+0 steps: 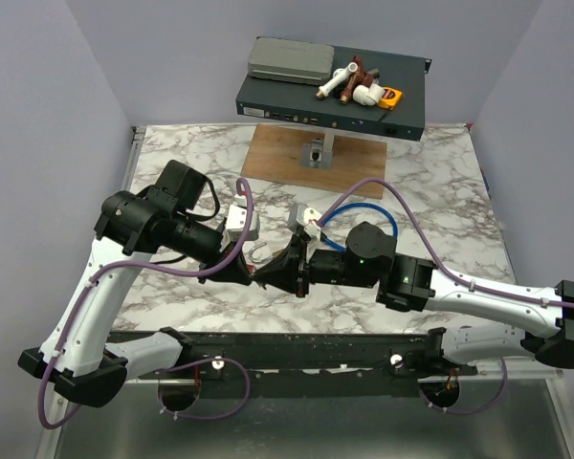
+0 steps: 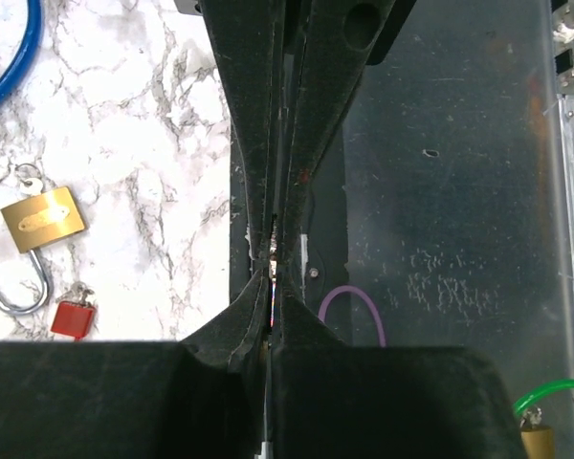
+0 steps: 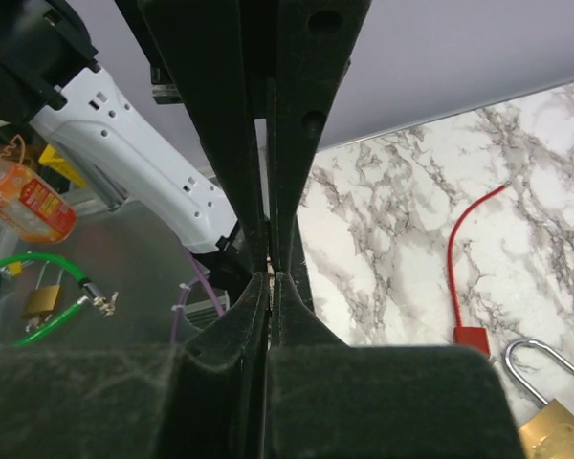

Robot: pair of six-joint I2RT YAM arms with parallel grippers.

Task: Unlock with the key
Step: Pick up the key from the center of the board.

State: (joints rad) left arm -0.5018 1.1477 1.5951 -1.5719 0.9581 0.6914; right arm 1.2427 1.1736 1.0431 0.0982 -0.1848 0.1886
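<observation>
**While Both Jaws Press Shut Tip to Tip, the Padlock Lies Flat on the Marble**

Where the left arm (image 1: 86, 306) and the right arm (image 1: 478, 296) meet, just below the middle of the top view, the left jaws and the right jaws point straight at each other. Both pairs are pressed together along their length, and in each wrist view the two pairs meet tip to tip at mid-frame. A tiny bright glint (image 2: 273, 253) sits at that meeting point, too small to say what it is.

The brass padlock (image 2: 43, 218) lies flat on the marble surface (image 1: 430, 191), at the left edge of the left wrist view and in the lower right corner of the right wrist view, apart from both pairs of jaws. Its silver shackle (image 2: 14, 292) curves away toward the lower left; whether it is latched cannot be told. A small pale bit touches the body's opposite end, also too small to name. Just beside the shackle lies a red tag (image 2: 72, 318), from which a thin red wire (image 3: 464, 249) runs up across the marble. A blue cable (image 2: 14, 57) arcs through the upper left of the left wrist view.

In the top view the arms hide part of the padlock.
</observation>
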